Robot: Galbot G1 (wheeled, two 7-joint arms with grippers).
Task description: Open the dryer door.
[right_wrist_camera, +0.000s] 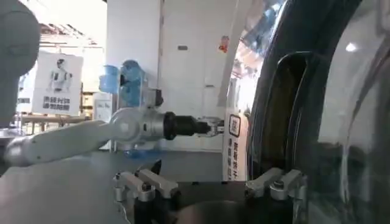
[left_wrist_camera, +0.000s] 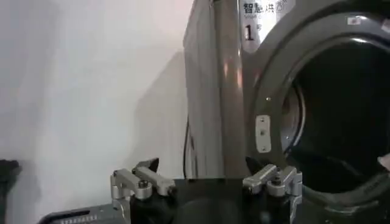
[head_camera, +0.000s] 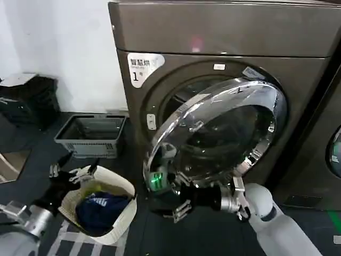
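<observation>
A white laundry basket (head_camera: 120, 210) holds one dark blue garment (head_camera: 98, 209); a grey crate (head_camera: 91, 135) beside it looks bare inside. The dryer (head_camera: 224, 37) stands ahead, its door (head_camera: 213, 133) swung partly open. My right gripper (head_camera: 171, 198) sits spread under the door's lower rim, clasping nothing. My left gripper (head_camera: 72, 172) hovers over the basket, fingers parted.

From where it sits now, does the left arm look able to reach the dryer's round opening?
Probably not without moving: the left tool hovers low over the white laundry basket, while the half-open dryer door swings across the dryer opening, with the right tool below it.
</observation>
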